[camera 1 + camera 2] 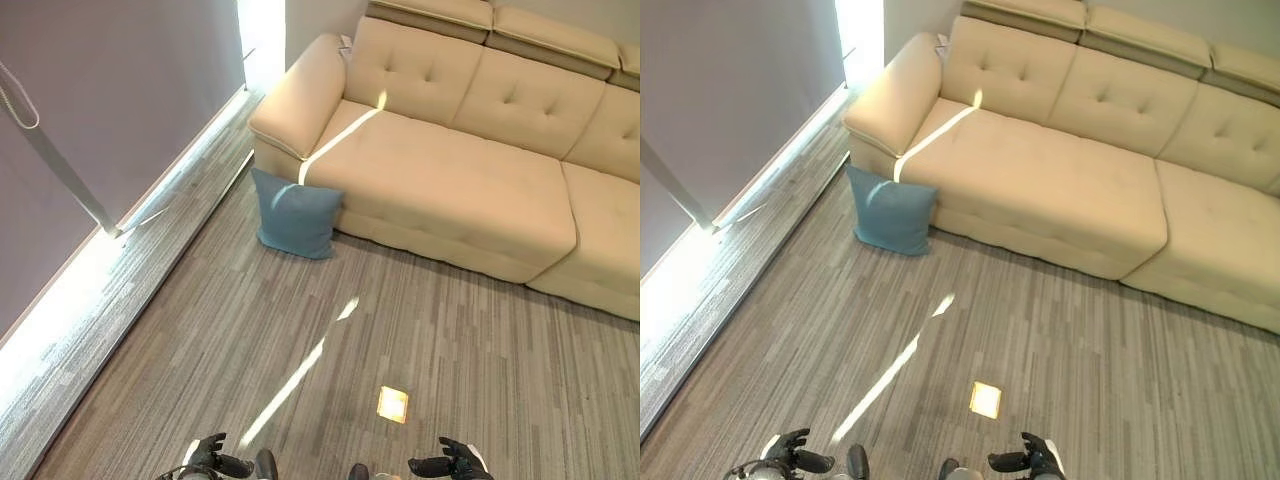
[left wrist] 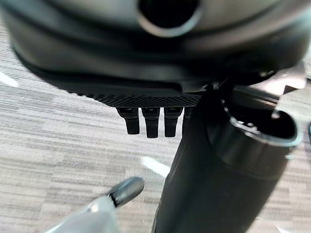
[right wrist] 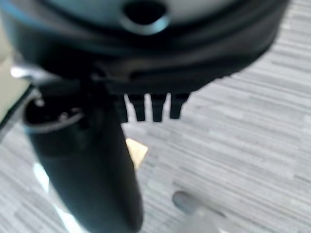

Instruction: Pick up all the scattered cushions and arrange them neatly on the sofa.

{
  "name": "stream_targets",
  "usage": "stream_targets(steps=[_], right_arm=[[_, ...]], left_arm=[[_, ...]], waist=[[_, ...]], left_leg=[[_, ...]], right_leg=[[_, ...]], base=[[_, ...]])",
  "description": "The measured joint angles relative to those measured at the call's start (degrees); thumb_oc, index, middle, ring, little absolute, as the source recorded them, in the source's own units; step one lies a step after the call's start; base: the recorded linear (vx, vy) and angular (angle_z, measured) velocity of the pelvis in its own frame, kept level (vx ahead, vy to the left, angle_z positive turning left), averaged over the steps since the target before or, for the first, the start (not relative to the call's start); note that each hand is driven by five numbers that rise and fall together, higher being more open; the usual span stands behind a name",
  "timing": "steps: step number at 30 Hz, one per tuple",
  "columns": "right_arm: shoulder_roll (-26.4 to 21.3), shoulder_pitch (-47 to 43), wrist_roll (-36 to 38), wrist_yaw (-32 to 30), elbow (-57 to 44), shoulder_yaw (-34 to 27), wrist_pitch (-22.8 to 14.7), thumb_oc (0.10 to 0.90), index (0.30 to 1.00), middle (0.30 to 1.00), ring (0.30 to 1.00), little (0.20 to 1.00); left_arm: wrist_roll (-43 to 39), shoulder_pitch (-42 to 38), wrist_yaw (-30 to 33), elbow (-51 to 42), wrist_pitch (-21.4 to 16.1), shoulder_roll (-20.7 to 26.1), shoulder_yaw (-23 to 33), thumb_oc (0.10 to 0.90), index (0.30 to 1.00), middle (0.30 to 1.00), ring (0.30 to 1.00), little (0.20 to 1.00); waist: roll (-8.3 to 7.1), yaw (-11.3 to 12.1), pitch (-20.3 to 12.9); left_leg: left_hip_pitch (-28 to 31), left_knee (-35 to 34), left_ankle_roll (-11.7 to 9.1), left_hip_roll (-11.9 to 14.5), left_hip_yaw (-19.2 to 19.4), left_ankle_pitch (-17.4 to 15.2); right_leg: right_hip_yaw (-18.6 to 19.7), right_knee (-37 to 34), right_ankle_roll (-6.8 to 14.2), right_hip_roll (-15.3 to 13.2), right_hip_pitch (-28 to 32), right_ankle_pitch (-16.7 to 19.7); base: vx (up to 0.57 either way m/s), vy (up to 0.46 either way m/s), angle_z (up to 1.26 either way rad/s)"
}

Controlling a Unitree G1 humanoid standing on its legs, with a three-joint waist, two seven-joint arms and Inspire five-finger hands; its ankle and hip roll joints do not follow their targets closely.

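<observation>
Leaning against the sofa's front by its left armrest, the blue cushion stands on the floor. Left robot hand and right robot hand hang released, holding nothing.

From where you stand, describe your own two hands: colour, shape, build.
Both are dark, nearly black. The left hand and right hand each have slim segmented fingers in a row beside a thick, rounded thumb. The palm edge above the fingers looks finely ribbed.
</observation>
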Motion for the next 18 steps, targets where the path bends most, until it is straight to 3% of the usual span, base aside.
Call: stream_targets(steps=[1,2,4,5,7,8,9,11,13,14,16,17,18], right_arm=[[0.38,0.49,-0.10,0.32,-0.48,-0.02,-0.01,0.800,0.900,0.900,0.900,0.900],[0.63,0.19,-1.07,0.56,-0.48,0.02,0.08,0.800,0.900,0.900,0.900,0.900],[0.62,0.46,-1.50,0.60,-1.51,0.15,0.20,0.800,0.900,0.900,0.900,0.900],[0.63,0.41,-1.67,0.62,-1.73,1.05,0.15,0.800,0.900,0.900,0.900,0.900],[0.68,0.35,-1.77,0.66,-1.63,2.24,0.21,0.800,0.900,0.900,0.900,0.900],[0.73,0.42,-1.83,0.68,-1.73,2.46,0.20,0.800,0.900,0.900,0.900,0.900],[0.76,0.61,-2.16,0.67,-1.60,2.17,0.30,0.800,0.900,0.900,0.900,0.900],[0.73,2.33,-2.47,0.68,-1.50,2.14,0.37,0.800,0.900,0.900,0.900,0.900],[0.52,4.53,-2.69,0.65,-0.99,2.15,0.68,0.800,0.900,0.900,0.900,0.900],[0.41,4.28,-2.80,0.74,-0.06,2.12,0.74,0.800,0.900,0.900,0.900,0.900],[0.33,4.18,-2.79,0.87,0.18,1.84,0.69,0.800,0.900,0.900,0.900,0.900],[0.02,4.22,-2.79,0.85,0.24,1.67,0.64,0.800,0.900,0.900,0.900,0.900],[-0.54,3.82,-2.75,0.89,-0.35,0.72,0.19,0.800,0.900,0.900,0.900,0.900]], left_arm=[[-0.02,-0.53,0.11,-0.28,0.07,1.07,-0.03,0.800,0.900,0.900,0.900,0.900],[-0.03,-0.54,0.16,-0.36,0.18,1.94,-0.06,0.800,0.900,0.900,0.900,0.900],[-0.01,-0.52,0.18,-0.38,0.17,2.43,0.01,0.800,0.900,0.900,0.900,0.900],[-0.01,-0.40,0.15,0.00,0.22,2.19,0.12,0.800,0.900,0.900,0.900,0.900],[-0.02,-0.27,0.14,0.49,0.22,1.93,0.22,0.800,0.900,0.900,0.900,0.900],[-0.02,-0.21,0.02,0.98,0.22,1.76,0.19,0.800,0.900,0.900,0.900,0.900],[-0.02,0.10,0.04,1.71,0.24,1.19,0.01,0.800,0.900,0.900,0.900,0.900],[0.01,1.16,-0.06,1.76,0.34,0.43,-0.11,0.800,0.900,0.900,0.900,0.900],[0.03,2.06,-0.24,1.77,0.33,-0.60,-0.21,0.800,0.900,0.900,0.900,0.900],[0.04,2.30,-0.33,1.80,0.34,-1.34,-0.22,0.800,0.900,0.900,0.900,0.900],[0.07,2.03,-0.63,1.76,0.30,-1.71,-0.25,0.800,0.900,0.900,0.900,0.900],[0.07,2.05,-0.81,1.60,0.26,-1.97,-0.26,0.800,0.900,0.900,0.900,0.900],[0.25,1.65,-1.27,1.26,0.06,-2.26,-0.33,0.800,0.900,0.900,0.900,0.900]], waist=[[-0.29,0.03,-0.03],[-0.12,0.01,0.57],[0.19,-0.05,1.14],[0.38,-0.46,1.29],[0.40,-0.33,1.44],[0.02,-0.75,1.40],[0.07,-1.37,1.49],[-0.51,-2.01,1.22],[0.16,-1.90,0.90],[1.52,-1.54,0.24],[1.05,-2.70,0.11],[0.84,-2.79,-0.33],[0.91,-2.79,-1.13]], left_leg=[[0.28,-0.25,1.72,-1.13,-1.34,-1.14],[1.88,-1.78,2.32,-1.20,-2.36,-1.02],[2.92,-1.79,2.71,-1.15,-3.09,-1.72],[3.73,-1.79,2.61,-1.27,-3.81,-2.23],[4.56,-1.78,2.14,-1.36,-4.25,-3.19],[5.19,-1.76,1.77,-1.71,-4.82,-3.21],[6.28,-1.79,1.53,-2.08,-6.21,-5.27],[8.81,-1.81,0.54,-2.62,-8.46,-6.78],[10.79,-1.21,-1.11,-2.22,-10.11,-8.33],[10.70,0.76,-1.91,0.12,-10.43,-9.09],[9.33,7.64,-5.03,0.83,-11.30,-9.66],[8.93,9.33,-5.43,0.51,-11.01,-10.05],[6.66,15.53,-7.80,0.88,-10.82,-9.83]], right_leg=[[2.04,1.77,1.96,-0.02,-1.69,-1.42],[4.76,2.22,1.49,3.26,-3.65,-3.30],[6.25,-0.37,0.92,6.90,-5.22,-3.82],[6.57,-3.71,0.33,9.21,-6.46,-3.41],[6.39,-8.31,-0.62,11.25,-8.85,-2.20],[6.26,-11.36,-0.37,11.41,-9.66,-0.25],[6.36,-14.38,-0.52,11.44,-10.87,2.72],[6.23,-17.40,-1.27,10.67,-9.85,5.53],[6.13,-16.91,-5.30,11.45,-7.66,10.69],[5.50,-18.39,-6.48,12.93,-5.62,9.46],[3.51,-23.10,-6.97,13.01,0.04,10.04],[3.33,-23.88,-8.14,13.09,1.14,10.47],[3.34,-25.02,-8.46,13.45,2.47,8.92]], base=[[0.32,0.139,0.40],[0.28,0.095,0.44],[0.22,0.005,0.33],[0.24,-0.010,0.29],[0.23,-0.021,0.26],[0.34,-0.051,0.38],[0.32,-0.078,0.58],[0.21,-0.071,0.59],[0.25,-0.129,0.39],[0.22,-0.131,0.33],[0.15,-0.117,0.50],[0.13,-0.193,0.45],[0.06,-0.143,0.17]])
